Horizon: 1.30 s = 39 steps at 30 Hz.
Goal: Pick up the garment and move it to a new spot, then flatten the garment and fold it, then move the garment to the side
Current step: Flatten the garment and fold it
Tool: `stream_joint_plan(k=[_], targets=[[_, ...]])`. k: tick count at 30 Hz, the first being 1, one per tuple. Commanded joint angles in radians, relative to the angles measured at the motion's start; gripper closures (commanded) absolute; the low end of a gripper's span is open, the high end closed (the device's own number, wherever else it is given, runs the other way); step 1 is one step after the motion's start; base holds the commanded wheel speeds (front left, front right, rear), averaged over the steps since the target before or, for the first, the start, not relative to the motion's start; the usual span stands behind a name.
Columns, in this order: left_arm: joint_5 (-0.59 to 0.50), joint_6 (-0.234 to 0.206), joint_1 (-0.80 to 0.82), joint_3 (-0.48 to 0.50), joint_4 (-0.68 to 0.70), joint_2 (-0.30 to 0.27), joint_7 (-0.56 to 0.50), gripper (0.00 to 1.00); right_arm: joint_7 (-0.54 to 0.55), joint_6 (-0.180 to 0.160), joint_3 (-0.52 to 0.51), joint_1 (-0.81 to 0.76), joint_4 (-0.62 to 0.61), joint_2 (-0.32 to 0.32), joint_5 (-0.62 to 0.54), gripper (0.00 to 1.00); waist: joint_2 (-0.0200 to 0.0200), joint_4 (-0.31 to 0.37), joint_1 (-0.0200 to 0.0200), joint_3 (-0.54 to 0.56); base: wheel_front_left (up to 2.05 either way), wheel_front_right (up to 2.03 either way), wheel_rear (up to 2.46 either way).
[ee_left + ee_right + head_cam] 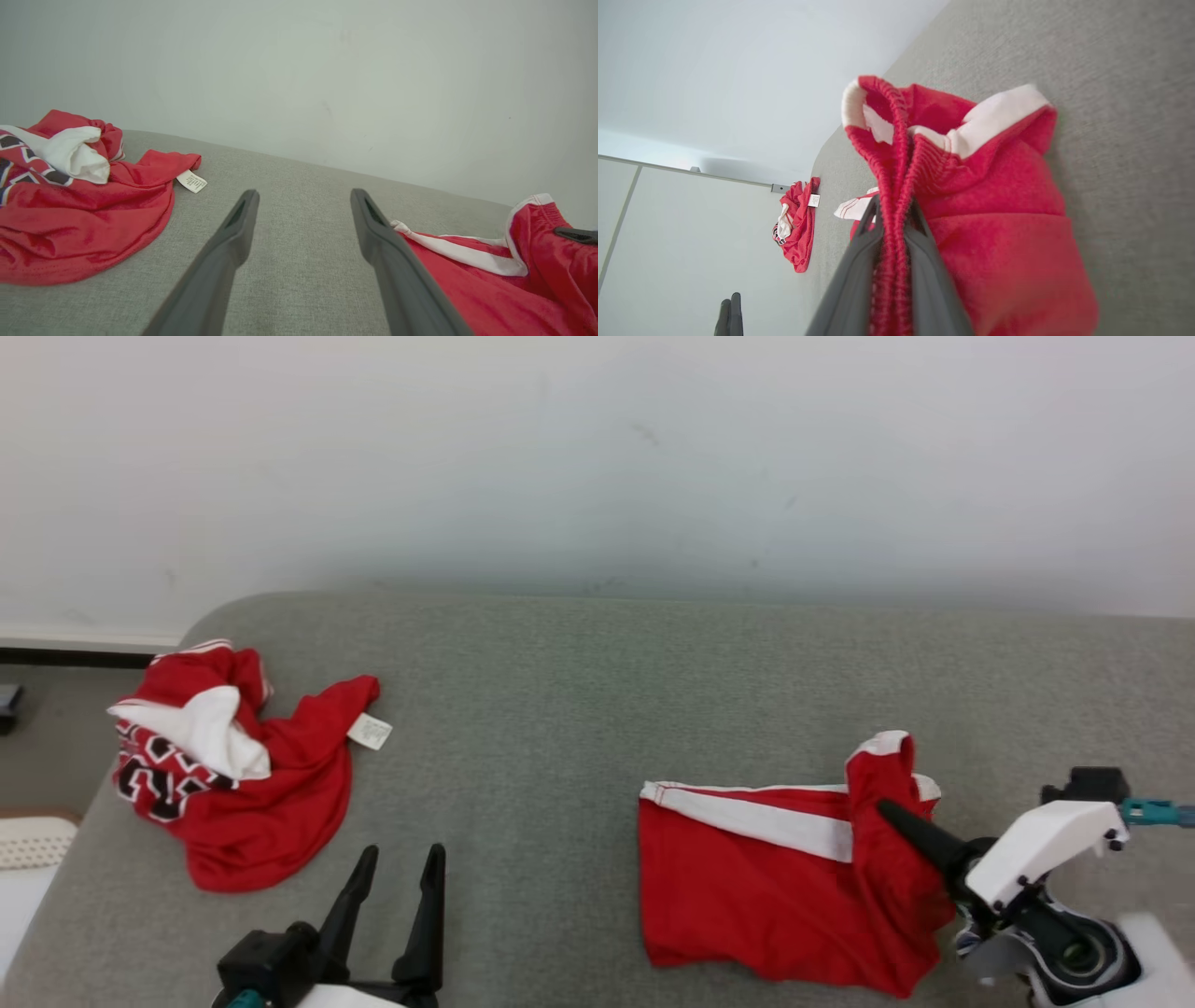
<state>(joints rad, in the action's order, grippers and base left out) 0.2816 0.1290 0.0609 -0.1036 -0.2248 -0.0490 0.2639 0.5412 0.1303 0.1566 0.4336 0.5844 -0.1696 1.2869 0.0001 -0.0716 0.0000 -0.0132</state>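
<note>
Shorts [747,887], red with a white stripe, lie near-right on the grey counter [560,709], long axis left-right, waistband [896,154] at their right end pinched by the right tool [885,808], the nearer arm, while the left tool [401,851], spread wide, hovers apart to their left.

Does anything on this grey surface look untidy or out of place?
Yes. The red jersey lies crumpled at the left edge, its label showing. The red shorts are bunched up at one end, where the right gripper pinches the waistband. Nothing looks torn or spilled.
</note>
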Motion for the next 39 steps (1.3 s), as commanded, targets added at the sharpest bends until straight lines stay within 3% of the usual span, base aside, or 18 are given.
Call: stream_joint_plan(k=[1,9,20,22,24,32,39], targets=[[0.016,0.002,0.001,-0.001,-0.005,-0.003,0.001,0.00,0.007,0.000,0.000,-0.009,-0.007,0.024,0.005,1.00,-0.0001,-0.021,0.0000,0.001,0.00,0.00,0.00],[0.032,0.001,0.014,-0.020,-0.011,-0.003,0.001,0.00,0.001,0.000,0.004,0.027,0.023,0.098,-0.014,1.00,-0.0001,-0.103,0.0000,-0.013,0.00,0.00,0.00],[0.048,-0.003,0.024,-0.029,-0.013,-0.003,0.001,0.00,-0.022,0.000,0.095,0.068,0.117,0.118,-0.012,1.00,-0.0001,-0.159,0.0000,-0.025,0.00,0.00,0.00],[0.052,-0.006,0.023,-0.028,-0.012,-0.003,0.001,0.00,-0.034,0.000,0.129,0.075,0.125,0.118,0.007,0.68,-0.0001,-0.156,0.0000,-0.026,0.00,0.00,0.00],[0.056,-0.006,0.024,-0.031,-0.014,-0.003,0.001,0.00,-0.043,0.000,0.169,0.077,0.127,0.118,0.035,0.01,-0.0001,-0.150,0.0000,-0.026,0.00,0.00,0.00],[0.056,-0.012,0.025,-0.023,-0.010,-0.003,0.001,0.00,-0.090,0.000,0.310,0.082,0.066,0.118,0.123,0.00,-0.0001,-0.102,0.0000,-0.015,0.00,0.00,0.00],[0.043,-0.012,0.013,-0.004,0.007,-0.003,0.001,0.00,-0.150,0.000,0.312,0.043,-0.085,0.103,0.130,0.00,-0.0001,-0.045,0.0000,-0.001,0.00,0.00,0.00]])
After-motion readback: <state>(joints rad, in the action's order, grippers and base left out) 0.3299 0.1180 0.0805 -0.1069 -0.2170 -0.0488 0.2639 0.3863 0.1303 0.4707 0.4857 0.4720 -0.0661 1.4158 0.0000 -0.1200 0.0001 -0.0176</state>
